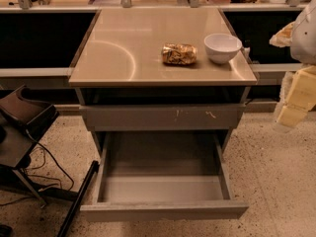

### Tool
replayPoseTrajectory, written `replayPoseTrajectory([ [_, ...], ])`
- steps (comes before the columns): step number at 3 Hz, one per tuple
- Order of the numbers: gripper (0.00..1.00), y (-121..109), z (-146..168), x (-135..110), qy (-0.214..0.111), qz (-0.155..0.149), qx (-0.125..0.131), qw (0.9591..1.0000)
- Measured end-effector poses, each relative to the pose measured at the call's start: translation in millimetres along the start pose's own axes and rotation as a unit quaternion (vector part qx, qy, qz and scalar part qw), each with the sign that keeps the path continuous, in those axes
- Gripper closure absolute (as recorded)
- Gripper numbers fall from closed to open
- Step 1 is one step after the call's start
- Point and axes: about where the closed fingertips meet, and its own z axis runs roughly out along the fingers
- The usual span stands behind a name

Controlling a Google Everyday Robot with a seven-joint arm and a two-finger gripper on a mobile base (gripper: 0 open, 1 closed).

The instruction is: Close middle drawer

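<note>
The middle drawer [163, 210] is pulled far out from the grey cabinet, low in the camera view. Its plain flat front faces me and its bare grey inside [160, 169] shows. Above it is another grey drawer front [163, 116] with pale scratch marks, standing slightly out from the cabinet. My arm comes in from the right edge, and its pale gripper [289, 116] hangs to the right of the cabinet, level with the scratched front and apart from both drawers.
On the counter top [123, 48] lie a gold can on its side and a white bowl [222, 47]. A dark stand [22, 120] with cables is at the left. A black bar [76, 201] lies slanted on the speckled floor beside the open drawer.
</note>
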Motion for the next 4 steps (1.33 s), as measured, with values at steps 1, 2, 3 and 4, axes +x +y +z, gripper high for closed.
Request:
replayPoseTrajectory([
  [1,0.0,0,0,0,0.0,0.0,0.0,1.0],
  [2,0.0,12,25,-2,-0.024,0.004,-0.008,0.9997],
  [3,0.0,45,89,-11,-0.078,0.014,-0.047,0.9958],
  [4,0.0,81,166,-18,-0.121,0.028,-0.103,0.9869],
])
